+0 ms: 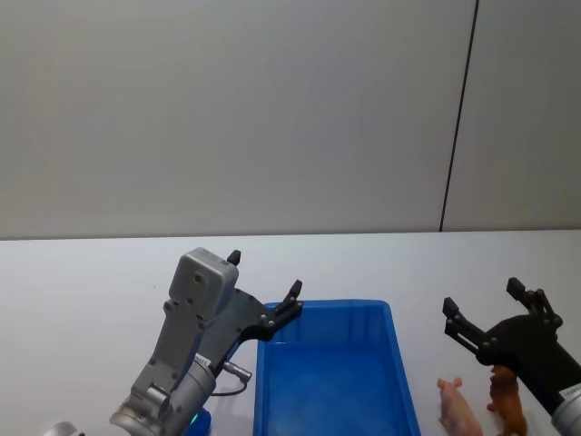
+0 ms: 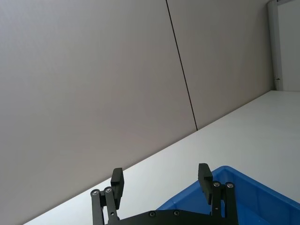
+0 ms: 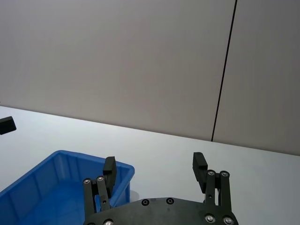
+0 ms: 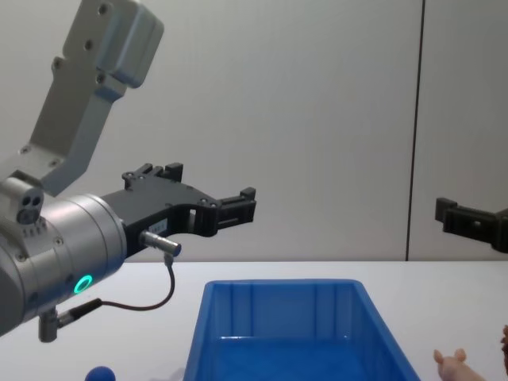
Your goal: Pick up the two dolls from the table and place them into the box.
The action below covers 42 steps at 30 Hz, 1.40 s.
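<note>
The blue box (image 1: pixel 327 307) stands on the white table (image 1: pixel 91 291) in front of me, with nothing visible inside it. Just right of the box stand the two dolls, the pale pink one (image 1: pixel 458 409) and the brown one (image 1: pixel 508 404) side by side. My right gripper (image 1: pixel 482 295) hangs open and empty above and just beyond them. My left gripper (image 1: pixel 264 272) is open and empty too, raised over the box's far left corner. The chest view shows the pink doll (image 4: pixel 454 365) low at the right, beside the box (image 4: pixel 278 317).
A small blue ball (image 4: pixel 99 373) lies on the table left of the box, under my left arm. A grey wall with a dark vertical seam (image 1: pixel 458 118) stands behind the table. Bare tabletop stretches to the left and beyond the box.
</note>
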{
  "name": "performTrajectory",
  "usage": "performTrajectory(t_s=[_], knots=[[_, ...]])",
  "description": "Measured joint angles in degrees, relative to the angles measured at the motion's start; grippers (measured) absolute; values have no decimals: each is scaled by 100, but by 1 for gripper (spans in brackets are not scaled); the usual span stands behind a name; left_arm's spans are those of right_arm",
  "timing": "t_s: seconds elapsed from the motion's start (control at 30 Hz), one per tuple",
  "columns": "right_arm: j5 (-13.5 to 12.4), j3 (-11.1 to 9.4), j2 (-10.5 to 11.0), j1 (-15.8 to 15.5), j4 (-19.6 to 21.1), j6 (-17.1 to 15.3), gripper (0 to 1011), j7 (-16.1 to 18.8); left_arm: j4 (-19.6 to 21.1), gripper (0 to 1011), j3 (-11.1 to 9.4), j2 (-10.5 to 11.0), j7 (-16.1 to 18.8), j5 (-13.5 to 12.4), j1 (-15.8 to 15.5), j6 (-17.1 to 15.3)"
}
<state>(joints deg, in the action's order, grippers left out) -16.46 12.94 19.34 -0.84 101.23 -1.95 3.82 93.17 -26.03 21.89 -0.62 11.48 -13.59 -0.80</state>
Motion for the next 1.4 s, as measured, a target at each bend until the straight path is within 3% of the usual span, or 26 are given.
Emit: performTrajectory(t_s=[1.4], knots=[[0,0,0,0,0,0,1001,0,0,1002,0,0,0,0,0,0]])
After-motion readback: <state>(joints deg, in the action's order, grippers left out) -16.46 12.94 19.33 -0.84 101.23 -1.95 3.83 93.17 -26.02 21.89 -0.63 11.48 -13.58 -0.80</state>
